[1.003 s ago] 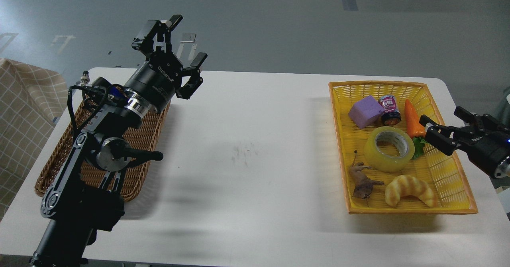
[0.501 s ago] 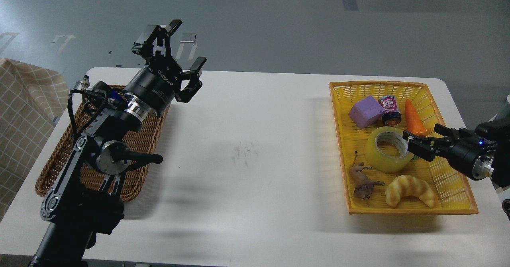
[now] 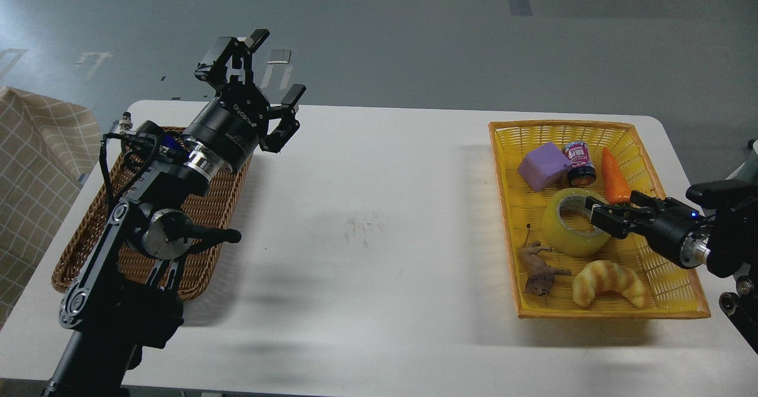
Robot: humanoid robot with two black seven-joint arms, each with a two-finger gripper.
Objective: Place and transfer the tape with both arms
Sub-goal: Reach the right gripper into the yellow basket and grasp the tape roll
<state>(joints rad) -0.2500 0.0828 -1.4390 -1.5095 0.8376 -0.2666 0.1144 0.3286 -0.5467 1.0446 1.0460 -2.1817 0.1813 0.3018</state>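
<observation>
The right hand (image 3: 601, 216) is spread open at the tape (image 3: 576, 221) rim; the left hand (image 3: 254, 83) is open above the table's left side.

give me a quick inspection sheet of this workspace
surface: white table, faint scuff marks at centre
job's things: tape lies flat in the yellow basket
clutter: purple block, small can, carrot, toy animal and croissant share that basket; brown wicker basket at left
grippers: left hand open, raised over the table's far left; right hand at the tape's right rim, grip cannot be told
cables: black cables loop along the left arm
surroundings: grey floor; checked cloth at left
</observation>
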